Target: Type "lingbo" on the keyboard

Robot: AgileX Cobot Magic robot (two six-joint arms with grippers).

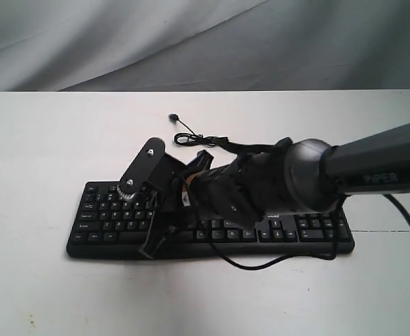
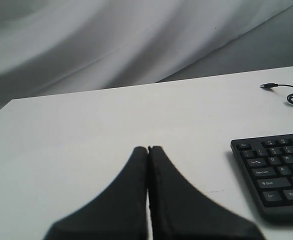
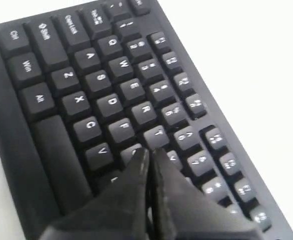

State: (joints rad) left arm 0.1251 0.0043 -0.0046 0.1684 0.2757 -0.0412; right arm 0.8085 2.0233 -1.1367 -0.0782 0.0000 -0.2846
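Note:
The black keyboard (image 1: 299, 229) lies across the middle of the white table, white legends on its keys. My right arm reaches in from the right and across it, and my right gripper (image 1: 151, 245) points down over the left half. In the right wrist view the right gripper (image 3: 149, 153) is shut with nothing in it. Its fingertips (image 3: 140, 156) sit right at the G key in the middle letter rows of the keyboard (image 3: 86, 90); I cannot tell whether they touch it. My left gripper (image 2: 148, 149) is shut and empty over bare table, left of the keyboard's (image 2: 276, 175) left end.
The keyboard's thin black cable (image 1: 198, 140) lies coiled behind it, its plug (image 1: 172, 117) loose on the table. The cable (image 2: 292, 95) also shows in the left wrist view. An arm cable (image 1: 261, 264) loops onto the table before the keyboard. Grey cloth (image 1: 191, 42) hangs behind.

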